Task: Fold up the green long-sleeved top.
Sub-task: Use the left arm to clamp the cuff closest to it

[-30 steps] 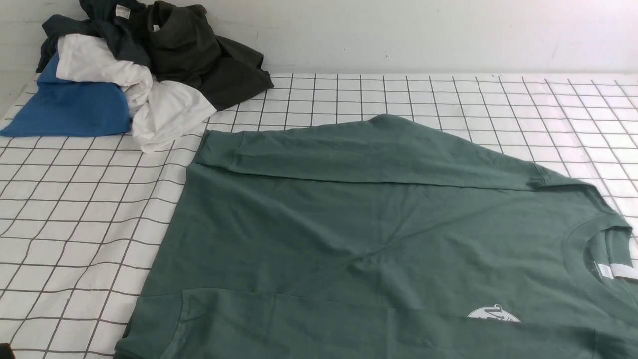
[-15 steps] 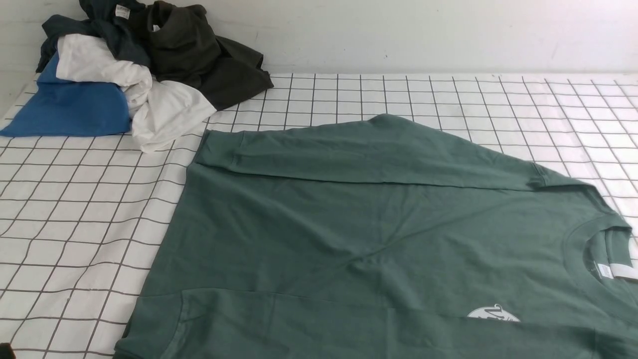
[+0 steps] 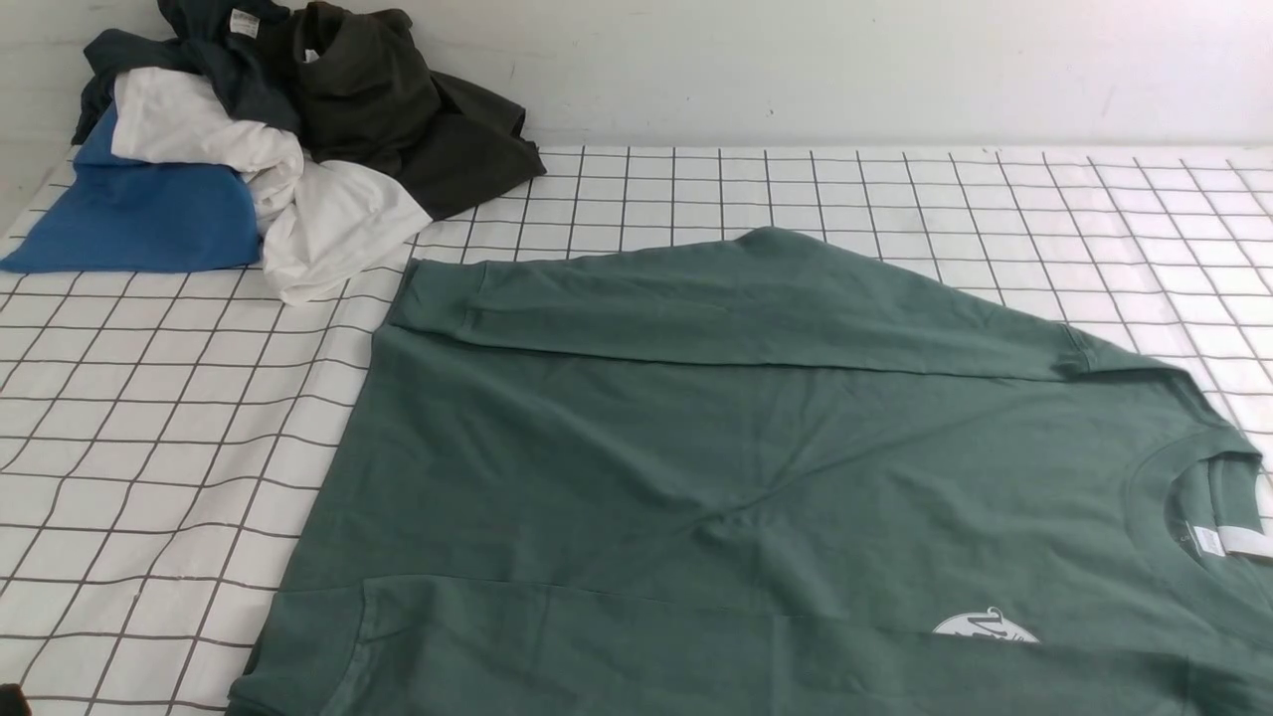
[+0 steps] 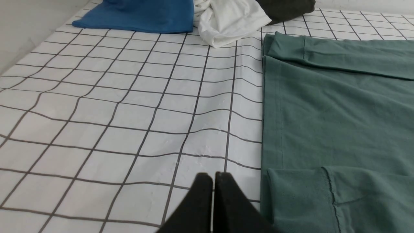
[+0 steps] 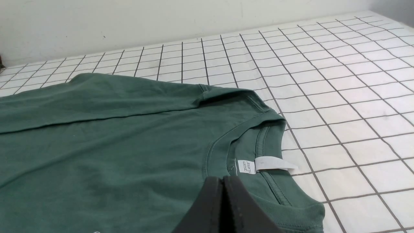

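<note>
Cloth (image 3: 149, 447) with a dark grid fills the front view, and the green long-sleeved top (image 3: 696, 467) lies flat on it, neck to the right, both sleeves laid over the body. A pile of clothes (image 3: 298, 129) sits at the far left corner. In the left wrist view the left gripper (image 4: 213, 177) has its jaws pressed together, empty, just beside the top's hem. In the right wrist view the right gripper (image 5: 222, 180) is also closed and empty, above the collar near the white neck label (image 5: 266, 163).

No change visible in the front view between the earlier moments and now; no shift, lift or fresh crease anywhere on the green long-sleeved top (image 3: 696, 447).
</note>
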{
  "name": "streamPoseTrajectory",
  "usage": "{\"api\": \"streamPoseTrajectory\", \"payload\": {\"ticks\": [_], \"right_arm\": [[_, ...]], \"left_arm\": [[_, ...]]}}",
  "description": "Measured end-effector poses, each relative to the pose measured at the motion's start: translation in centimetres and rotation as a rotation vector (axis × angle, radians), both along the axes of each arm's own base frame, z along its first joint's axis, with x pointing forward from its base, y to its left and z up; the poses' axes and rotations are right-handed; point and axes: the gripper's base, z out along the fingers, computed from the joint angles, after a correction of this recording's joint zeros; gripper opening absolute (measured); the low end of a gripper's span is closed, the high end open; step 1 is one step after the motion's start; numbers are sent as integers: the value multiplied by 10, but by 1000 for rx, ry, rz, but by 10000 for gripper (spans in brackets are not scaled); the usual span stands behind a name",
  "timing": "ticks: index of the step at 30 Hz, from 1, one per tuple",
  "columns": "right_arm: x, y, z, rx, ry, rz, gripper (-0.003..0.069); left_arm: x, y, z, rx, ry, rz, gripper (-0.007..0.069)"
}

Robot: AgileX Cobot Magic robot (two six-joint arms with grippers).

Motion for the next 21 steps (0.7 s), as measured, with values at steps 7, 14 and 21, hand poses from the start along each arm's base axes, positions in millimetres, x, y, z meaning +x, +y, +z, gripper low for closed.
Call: {"api": "streamPoseTrajectory", "payload": {"ticks": [7, 14, 21], "right_arm": [[0, 0, 0, -2, -1, 0, -15], [0, 0, 0, -3, -1, 1, -15], [1, 5, 1, 264, -32, 8, -15]], "left_arm": [[0, 0, 0, -1, 0, 0, -7], [0, -1, 0, -52, -4, 4, -7], [1, -12, 9, -812, -57, 57, -7]]}}
